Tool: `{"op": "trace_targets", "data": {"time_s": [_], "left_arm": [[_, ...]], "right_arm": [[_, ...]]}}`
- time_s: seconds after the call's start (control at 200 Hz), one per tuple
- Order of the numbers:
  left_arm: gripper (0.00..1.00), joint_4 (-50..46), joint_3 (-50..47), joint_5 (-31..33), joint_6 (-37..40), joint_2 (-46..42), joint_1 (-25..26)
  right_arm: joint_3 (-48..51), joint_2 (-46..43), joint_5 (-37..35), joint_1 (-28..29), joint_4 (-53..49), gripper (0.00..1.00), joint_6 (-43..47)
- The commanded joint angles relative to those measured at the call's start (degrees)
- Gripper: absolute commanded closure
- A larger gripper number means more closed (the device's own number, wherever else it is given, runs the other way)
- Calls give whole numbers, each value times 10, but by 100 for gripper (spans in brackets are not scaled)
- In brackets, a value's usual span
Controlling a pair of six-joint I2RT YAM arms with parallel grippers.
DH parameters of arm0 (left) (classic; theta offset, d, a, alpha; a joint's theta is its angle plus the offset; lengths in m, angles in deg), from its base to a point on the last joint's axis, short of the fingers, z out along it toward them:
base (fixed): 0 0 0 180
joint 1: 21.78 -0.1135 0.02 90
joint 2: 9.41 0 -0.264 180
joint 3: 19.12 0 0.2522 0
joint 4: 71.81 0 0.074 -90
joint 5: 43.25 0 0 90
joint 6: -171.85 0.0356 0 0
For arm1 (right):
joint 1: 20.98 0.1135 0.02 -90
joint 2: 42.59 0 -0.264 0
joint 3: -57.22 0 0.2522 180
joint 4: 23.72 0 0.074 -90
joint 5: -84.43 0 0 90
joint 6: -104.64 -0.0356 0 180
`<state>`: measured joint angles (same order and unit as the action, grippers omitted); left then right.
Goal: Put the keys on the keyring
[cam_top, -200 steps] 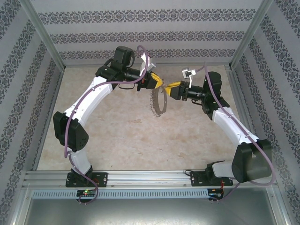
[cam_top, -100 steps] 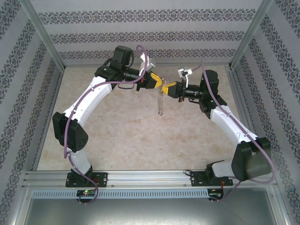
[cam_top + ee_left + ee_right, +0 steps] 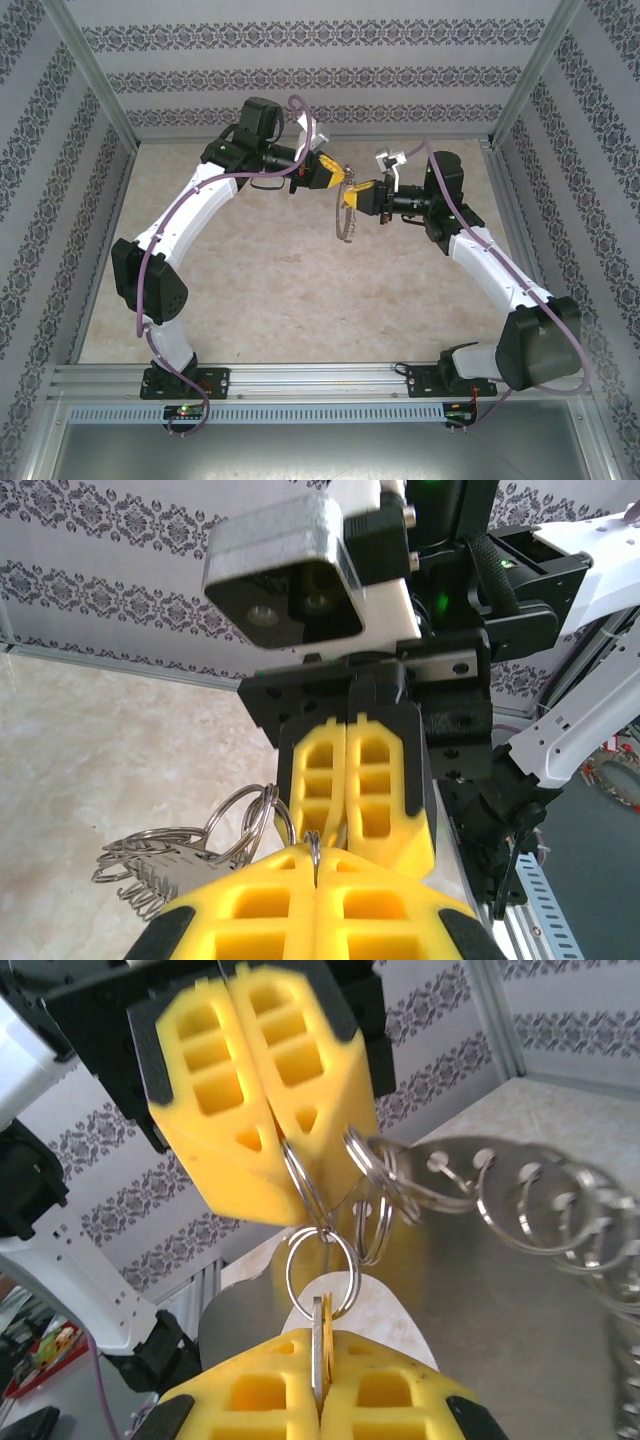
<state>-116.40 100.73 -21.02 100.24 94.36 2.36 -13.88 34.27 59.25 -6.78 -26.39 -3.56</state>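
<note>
Currently, in mid-air at far centre, the left gripper (image 3: 335,177) is clamped on a loop of the keyring (image 3: 344,225). The right gripper (image 3: 357,192) pinches the key (image 3: 321,1350). Its split ring (image 3: 320,1265) appears linked; release is left to do.

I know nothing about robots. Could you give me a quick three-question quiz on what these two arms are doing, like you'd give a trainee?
1. True or false: the keyring lies flat on the table.
2. What is the right claw pinching? A) a key B) a purple cable C) nothing at all
3. Fill in: the left claw is shut on a small metal ____ belonging to the keyring.

Key:
1. False. It hangs in the air below the two claws.
2. A.
3. Loop.
</note>
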Motion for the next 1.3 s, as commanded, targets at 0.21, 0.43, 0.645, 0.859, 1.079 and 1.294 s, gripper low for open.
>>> {"op": "trace_targets", "data": {"time_s": [0.21,0.43,0.645,0.859,1.079,1.294], "left_arm": [[100,52,-4,-33,-21,-29,-10],[100,47,-3,-37,-19,-24,-10],[100,15,11,-49,-1,-15,-10],[100,7,16,-57,4,-11,-10],[100,-2,20,-64,9,-10,-10],[100,-2,20,-71,9,-10,-10]], "right_arm": [[-55,33,16,15,-103,67,63],[-17,-40,5,-39,-92,54,40],[-48,-54,4,-49,-66,63,4],[-92,-27,21,-29,-48,67,-19],[-115,-5,18,-8,-45,68,-21],[-121,10,17,-5,-36,67,-27]]}}
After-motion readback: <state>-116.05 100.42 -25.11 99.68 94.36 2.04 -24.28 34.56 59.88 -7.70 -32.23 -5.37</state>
